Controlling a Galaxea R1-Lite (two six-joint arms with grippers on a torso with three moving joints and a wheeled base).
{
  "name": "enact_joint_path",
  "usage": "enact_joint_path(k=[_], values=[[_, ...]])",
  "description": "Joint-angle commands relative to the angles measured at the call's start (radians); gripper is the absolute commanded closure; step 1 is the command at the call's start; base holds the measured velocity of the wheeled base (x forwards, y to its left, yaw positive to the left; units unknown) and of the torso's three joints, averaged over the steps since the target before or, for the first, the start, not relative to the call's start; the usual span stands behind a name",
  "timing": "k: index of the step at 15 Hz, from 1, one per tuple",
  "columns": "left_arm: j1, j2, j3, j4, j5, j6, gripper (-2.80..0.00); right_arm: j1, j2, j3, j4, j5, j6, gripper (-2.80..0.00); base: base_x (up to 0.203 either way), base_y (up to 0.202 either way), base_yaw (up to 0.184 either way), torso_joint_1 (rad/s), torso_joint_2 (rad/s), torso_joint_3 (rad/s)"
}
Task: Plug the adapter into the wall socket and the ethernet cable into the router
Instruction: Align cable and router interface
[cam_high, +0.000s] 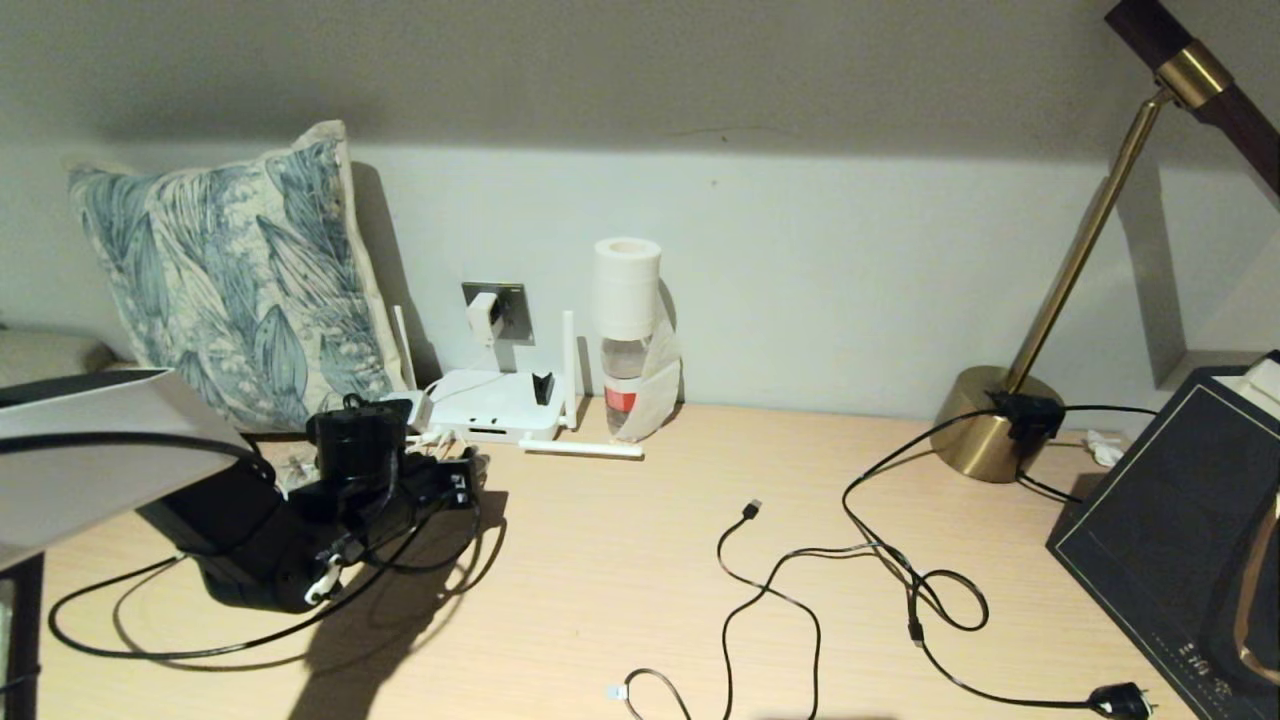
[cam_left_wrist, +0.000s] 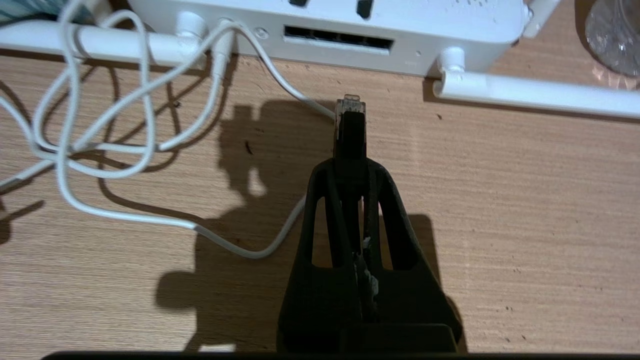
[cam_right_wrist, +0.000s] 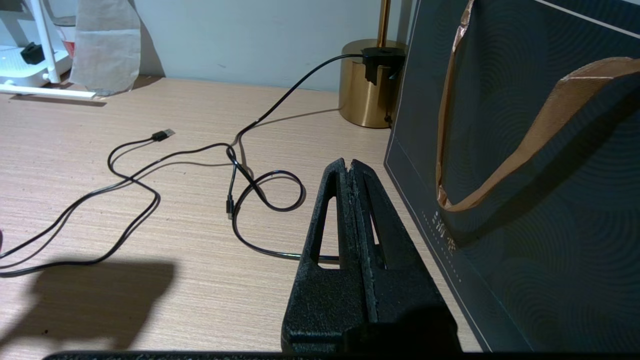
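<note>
Head view: adapter (cam_high: 483, 318) already seated in the wall socket (cam_high: 499, 310) on the far wall, its thin white cord dropping to the router (cam_high: 492, 405) below; left gripper (cam_high: 462, 484) low over the desk just near of the router, black ethernet cable (cam_high: 150, 652) looping back across the left of the desk. Left wrist view: left gripper (cam_left_wrist: 350, 131) clamped on the ethernet cable (cam_left_wrist: 350, 106) just behind its clear connector, tip pointed at the router (cam_left_wrist: 450, 25) and its dark port strip, a short gap of bare desk between. Judged light and small, with a stiff plastic plug on a limp, springy cord that probably tugs sideways; clear shell likely slippery and its latch tab fragile, so best held on the boot behind the plug, as here, and pushed in straight. Right wrist view: right gripper (cam_right_wrist: 350, 167) idle at the right, fingers pressed together on nothing, beside a dark paper bag (cam_right_wrist: 525, 175).
</note>
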Motion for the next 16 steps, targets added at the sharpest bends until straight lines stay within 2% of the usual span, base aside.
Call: enact_joint_path(k=[1, 16], values=[[0.002, 0.015, -0.029, 0.012, -0.003, -0.001, 0.00, 0.000, 0.001, 0.035, -0.001, 0.000, 0.000, 0.00, 0.000, 0.000, 0.000, 0.000, 0.00, 0.000], [0.028, 0.058, -0.091, 0.042, -0.026, -0.001, 0.00, 0.000, 0.001, 0.035, -0.001, 0.000, 0.000, 0.00, 0.000, 0.000, 0.000, 0.000, 0.00, 0.000]])
